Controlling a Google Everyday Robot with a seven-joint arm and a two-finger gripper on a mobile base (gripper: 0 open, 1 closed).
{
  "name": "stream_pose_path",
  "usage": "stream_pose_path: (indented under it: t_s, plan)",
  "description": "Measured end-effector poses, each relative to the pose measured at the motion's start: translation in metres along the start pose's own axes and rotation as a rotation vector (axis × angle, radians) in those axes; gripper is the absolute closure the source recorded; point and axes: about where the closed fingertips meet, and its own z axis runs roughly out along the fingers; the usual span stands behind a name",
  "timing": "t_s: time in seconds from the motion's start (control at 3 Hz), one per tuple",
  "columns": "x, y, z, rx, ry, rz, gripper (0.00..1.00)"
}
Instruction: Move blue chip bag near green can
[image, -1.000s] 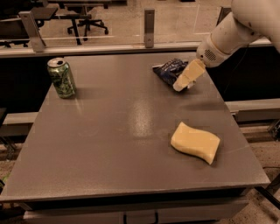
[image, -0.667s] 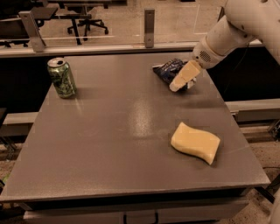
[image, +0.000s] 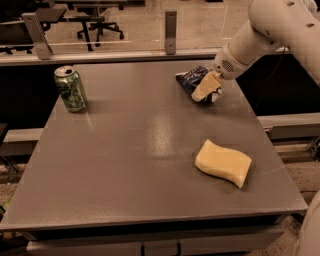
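On the grey table (image: 150, 150), a white arm (image: 265, 35) reaches in from the far right. A yellow sponge (image: 223, 163) lies at the near right; the green can (image: 70, 89) stands upright at the far left. The blue bag (image: 191, 79) lies far right, well apart from the can. The gripper (image: 206, 89) is down on the bag; whether it holds it, I cannot tell.

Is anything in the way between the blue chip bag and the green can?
No, nothing visible. The hand is right at the blue chip bag, at the far right of the table. The green can stands at the far left. The table between them is bare, and the yellow sponge lies nearer the front, off that path.
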Motion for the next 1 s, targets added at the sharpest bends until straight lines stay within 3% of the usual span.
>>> stream_pose_path:
  t_s: [0.33,0.67,1.0]
  plan:
    - [-0.015,0.010,-0.002,-0.011,-0.020,-0.040,0.70]
    - [-0.032,0.025,-0.007,-0.026,-0.048,-0.090,0.93]
    - [-0.072,0.065,-0.015,-0.078,-0.114,-0.210,1.00]
